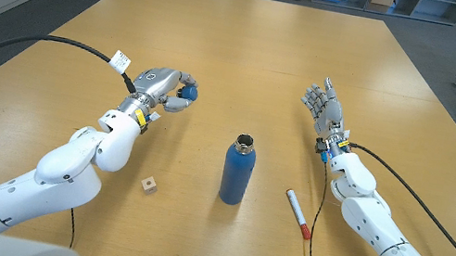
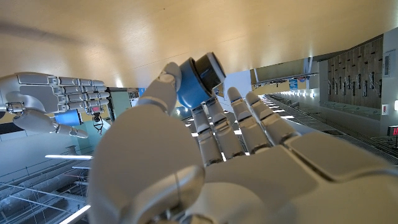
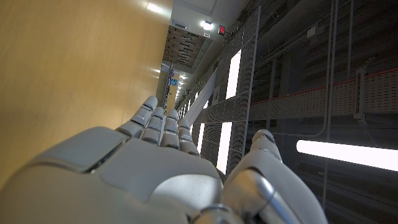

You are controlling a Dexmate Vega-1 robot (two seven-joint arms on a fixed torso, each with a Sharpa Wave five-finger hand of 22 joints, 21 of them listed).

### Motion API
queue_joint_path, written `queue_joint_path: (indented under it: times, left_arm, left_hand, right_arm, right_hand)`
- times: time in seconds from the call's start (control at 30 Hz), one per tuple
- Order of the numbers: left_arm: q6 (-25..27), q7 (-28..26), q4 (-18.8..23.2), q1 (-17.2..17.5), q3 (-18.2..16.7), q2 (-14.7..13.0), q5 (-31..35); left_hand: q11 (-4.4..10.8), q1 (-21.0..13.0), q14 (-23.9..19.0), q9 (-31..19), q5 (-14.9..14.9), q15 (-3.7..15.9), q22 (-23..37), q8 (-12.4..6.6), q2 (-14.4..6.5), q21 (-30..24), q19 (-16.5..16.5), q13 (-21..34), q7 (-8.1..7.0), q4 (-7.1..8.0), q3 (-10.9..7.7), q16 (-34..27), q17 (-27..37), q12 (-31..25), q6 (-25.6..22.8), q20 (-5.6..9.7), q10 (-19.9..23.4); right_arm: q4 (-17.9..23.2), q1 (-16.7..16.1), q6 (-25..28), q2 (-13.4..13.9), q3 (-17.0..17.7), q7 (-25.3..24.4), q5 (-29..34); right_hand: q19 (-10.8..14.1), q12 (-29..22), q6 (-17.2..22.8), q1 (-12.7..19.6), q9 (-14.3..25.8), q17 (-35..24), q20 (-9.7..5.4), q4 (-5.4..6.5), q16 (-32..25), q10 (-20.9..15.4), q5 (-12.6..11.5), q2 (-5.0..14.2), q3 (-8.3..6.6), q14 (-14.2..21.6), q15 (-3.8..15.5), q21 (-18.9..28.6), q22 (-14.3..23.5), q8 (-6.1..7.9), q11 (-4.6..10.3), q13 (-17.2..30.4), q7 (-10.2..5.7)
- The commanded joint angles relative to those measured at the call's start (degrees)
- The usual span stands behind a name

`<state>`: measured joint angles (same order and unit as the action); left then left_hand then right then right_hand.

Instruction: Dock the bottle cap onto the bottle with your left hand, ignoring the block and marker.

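Bright even overhead light; soft shadows; sharp.

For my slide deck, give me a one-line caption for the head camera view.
Left hand holds the blue bottle cap beside the open blue bottle; right hand waits open.

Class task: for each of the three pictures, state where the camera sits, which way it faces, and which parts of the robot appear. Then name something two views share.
Head view: on the robot's head, looking down at the wooden table; both arms, left hand, right hand.
Left wrist view: on the left wrist, along that hand's palm to the small blue bottle cap it pinches.
Right wrist view: on the right wrist, along its open hand.
Shared: the cap, head and left wrist views.
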<state>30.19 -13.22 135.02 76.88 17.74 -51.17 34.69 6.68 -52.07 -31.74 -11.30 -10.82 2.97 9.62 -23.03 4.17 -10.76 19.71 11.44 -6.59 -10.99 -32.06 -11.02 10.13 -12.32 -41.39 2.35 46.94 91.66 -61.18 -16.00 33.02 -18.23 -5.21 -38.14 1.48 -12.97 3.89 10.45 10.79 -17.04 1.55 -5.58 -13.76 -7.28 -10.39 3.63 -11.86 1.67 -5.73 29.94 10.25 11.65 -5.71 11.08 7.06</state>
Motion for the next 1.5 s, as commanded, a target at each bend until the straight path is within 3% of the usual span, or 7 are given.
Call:
queue_joint_path:
  times: [0.03,0.33,0.63,1.1,1.5]
  left_arm:
    - [-7.3,-6.2,-1.4,4.2,-6.5,1.3,-8.8]
    - [-14.4,-8.6,-3.7,5.8,-10.4,2.9,-15.2]
    - [-23.0,-9.1,-7.5,5.1,-12.0,4.9,-21.6]
    - [-35.1,-1.7,-13.8,2.3,-13.3,5.9,-36.1]
    - [-38.6,4.7,-15.7,-0.9,-11.3,4.4,-42.0]
  left_hand:
    - [5.7,-0.9,-0.5,-0.1,-0.2,9.82,0.1,-1.27,-1.5,-0.1,0.3,0.2,-4.59,1.28,-1.52,-0.1,0.2,-0.4,-5.3,0.44,6.3]
    - [5.68,-0.7,-0.6,-0.2,-0.2,9.73,0.1,-1.26,-1.5,-0.1,0.3,0.3,-4.46,1.39,-1.55,-0.1,0.2,-0.4,-5.4,0.33,6.6]
    - [5.67,-0.4,-0.9,-0.2,-0.2,9.73,0.1,-1.35,-1.5,-0.1,0.4,0.3,-4.51,1.47,-1.64,-0.1,0.2,-0.5,-6.0,0.33,7.3]
    - [5.65,-0.1,-1.1,-0.2,-0.3,9.69,0.1,-1.29,-1.5,-0.1,0.4,0.4,-4.39,1.52,-1.71,-0.1,0.2,-0.4,-6.1,0.27,7.6]
    - [5.66,0.3,-1.1,-0.3,-0.3,9.63,0.1,-1.27,-1.5,0.0,0.0,0.4,-4.24,1.6,-1.74,0.0,0.1,-0.2,-6.4,0.31,7.7]
  right_arm:
    - [0.3,0.0,0.1,-0.1,-0.2,-0.4,0.3]
    - [0.6,0.3,0.4,-0.2,-0.3,-0.6,0.5]
    - [1.0,0.5,0.7,0.0,-0.5,-0.8,0.9]
    - [1.5,-0.1,0.8,0.2,-0.3,-1.2,1.0]
    - [1.1,0.0,0.5,-0.1,-0.5,-1.1,1.0]
  right_hand:
    - [0.4,0.2,0.6,-0.1,0.3,-0.1,-0.04,-0.06,0.1,-0.6,0.2,0.62,0.04,0.3,-0.16,-0.1,0.3,-0.15,0.03,0.1,0.61]
    - [0.4,0.2,0.6,-0.1,0.3,-0.1,0.0,-0.07,0.1,-0.6,0.2,0.64,0.06,0.3,-0.27,-0.2,0.3,-0.14,0.0,0.1,0.62]
    - [0.5,0.2,0.6,-0.1,0.3,-0.1,-0.04,-0.07,0.1,-0.6,0.2,0.66,0.09,0.4,-0.25,-0.3,0.3,-0.14,0.12,0.1,0.68]
    - [0.6,0.2,0.6,-0.1,0.3,-0.1,-0.04,-0.07,0.1,-0.7,0.2,0.69,0.13,0.4,-0.21,-0.5,0.3,-0.16,0.11,0.1,0.58]
    - [0.7,0.2,0.6,-0.1,0.3,-0.1,-0.04,-0.08,0.2,-0.7,0.2,0.72,0.18,0.4,-0.12,-0.7,0.3,-0.16,0.16,0.1,0.62]
